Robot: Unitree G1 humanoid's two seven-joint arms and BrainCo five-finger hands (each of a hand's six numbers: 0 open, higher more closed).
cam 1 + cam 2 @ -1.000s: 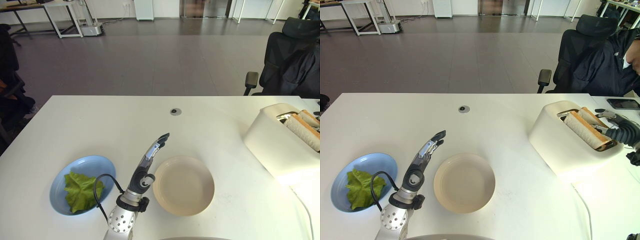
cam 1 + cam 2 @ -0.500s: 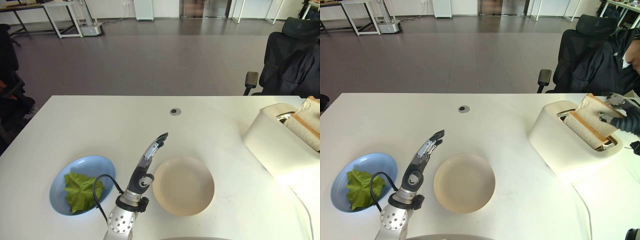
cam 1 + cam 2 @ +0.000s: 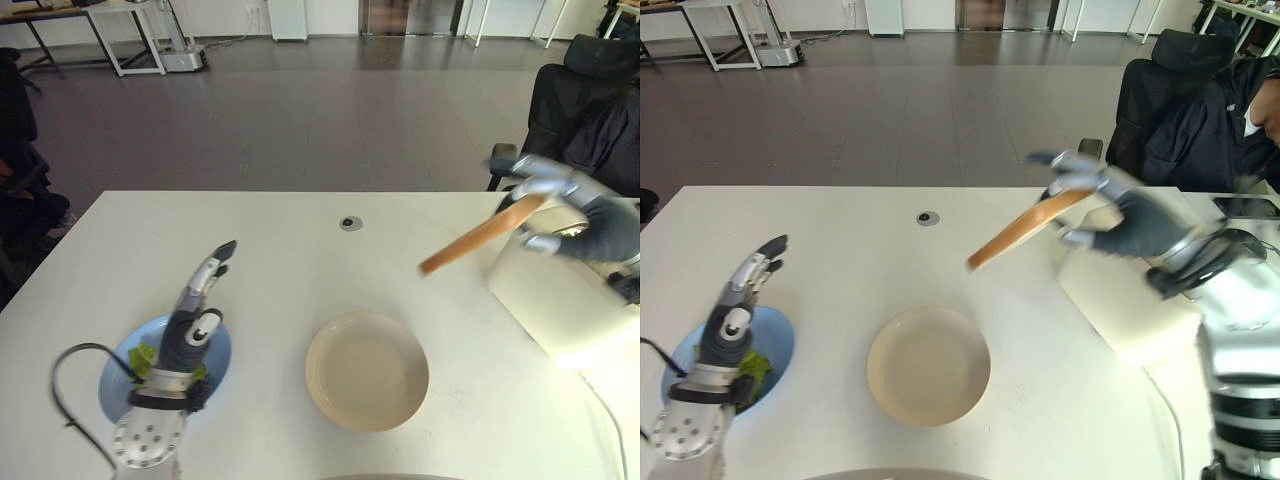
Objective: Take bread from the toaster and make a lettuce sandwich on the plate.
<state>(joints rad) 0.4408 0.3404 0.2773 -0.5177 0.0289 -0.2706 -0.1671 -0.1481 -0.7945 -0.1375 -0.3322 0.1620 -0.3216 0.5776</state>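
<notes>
progress check, sandwich task.

- right hand (image 3: 1120,215): upper right of frame, raised above the bench (image 3: 300,250). fingers closed on one bread slice (image 3: 1025,228), gripped at its right end. the slice is seen edge-on, tilted, its free end pointing down-left toward centre frame. it is clear of the toaster (image 3: 545,300) and touches nothing else.
- toaster: right edge of frame, on the bench. its slots are hidden behind the right hand, so i cannot tell whether another slice waits there.
- plate (image 3: 367,370): lower centre, bare. the slice hangs up and to the right of it, not yet over it.
- left hand (image 3: 195,310): lower left, fingers straight and spread, holding nothing. it hovers over the blue bowl (image 3: 780,340).
- lettuce (image 3: 752,368): lies in the blue bowl, partly hidden under the left hand, not gripped.

judgement: first slice is out of the toaster, nothing assembled. left to do: set this slice on the plate, lay lettuce on it, fetch a top slice. early stage, roughly a quarter through.
</notes>
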